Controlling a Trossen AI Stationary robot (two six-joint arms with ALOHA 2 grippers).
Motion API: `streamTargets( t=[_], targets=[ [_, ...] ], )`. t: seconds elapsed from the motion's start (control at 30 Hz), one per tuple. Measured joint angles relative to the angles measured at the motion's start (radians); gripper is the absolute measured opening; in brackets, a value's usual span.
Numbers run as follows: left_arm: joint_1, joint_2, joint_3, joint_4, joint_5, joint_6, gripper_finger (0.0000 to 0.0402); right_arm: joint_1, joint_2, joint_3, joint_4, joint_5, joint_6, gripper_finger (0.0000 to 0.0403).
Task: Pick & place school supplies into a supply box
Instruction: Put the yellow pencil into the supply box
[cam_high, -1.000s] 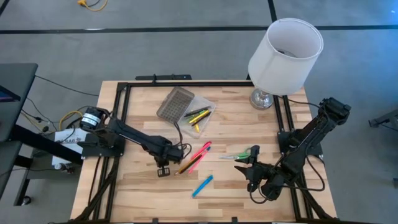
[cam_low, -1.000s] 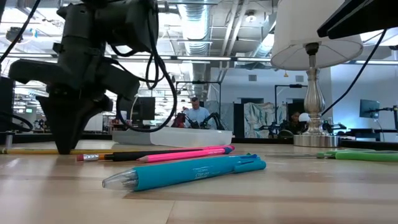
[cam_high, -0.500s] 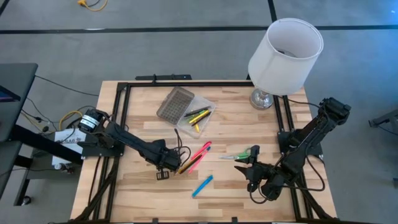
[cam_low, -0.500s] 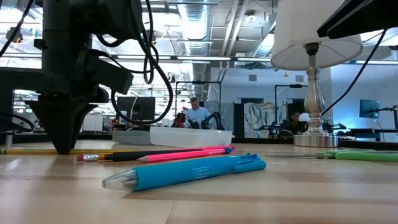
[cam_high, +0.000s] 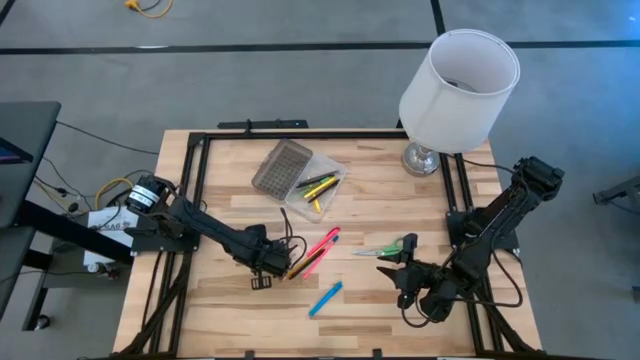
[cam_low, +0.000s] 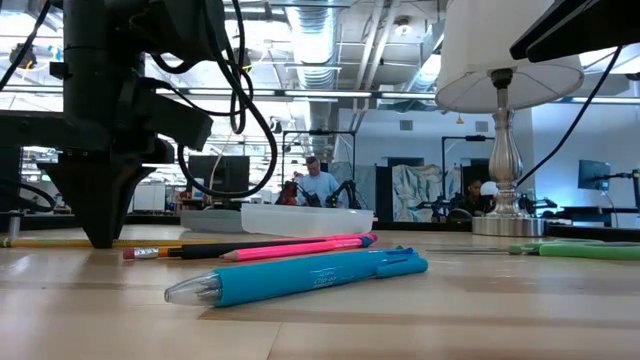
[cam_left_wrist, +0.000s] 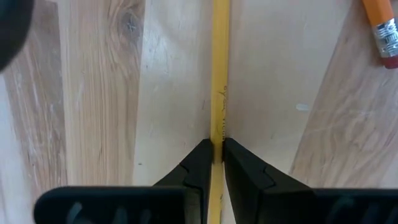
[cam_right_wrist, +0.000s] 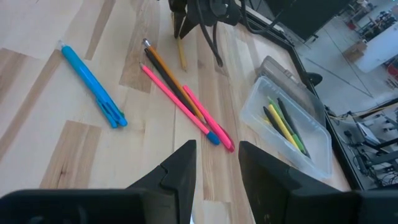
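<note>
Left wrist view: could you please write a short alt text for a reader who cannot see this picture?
The left gripper is closed on a thin yellow pencil that lies on the light wooden table, its two dark fingers pinching it from both sides. The eraser end of an orange pencil shows at one corner.

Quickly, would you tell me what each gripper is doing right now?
Left gripper: shut on the yellow pencil, down at the table.
Right gripper: open, empty.

High view looks straight down; low view sits level at tabletop; both share the blue marker (cam_high: 325, 298).
</note>
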Motion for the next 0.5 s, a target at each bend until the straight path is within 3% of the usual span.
streamTargets(
  t=[0.5],
  targets=[
    [0.0, 0.0, 0.0, 0.002, -0.025, 0.004, 0.0034, 0.0, 0.0, 0.0, 0.001, 0.0, 0.001, 0.0116]
  ],
)
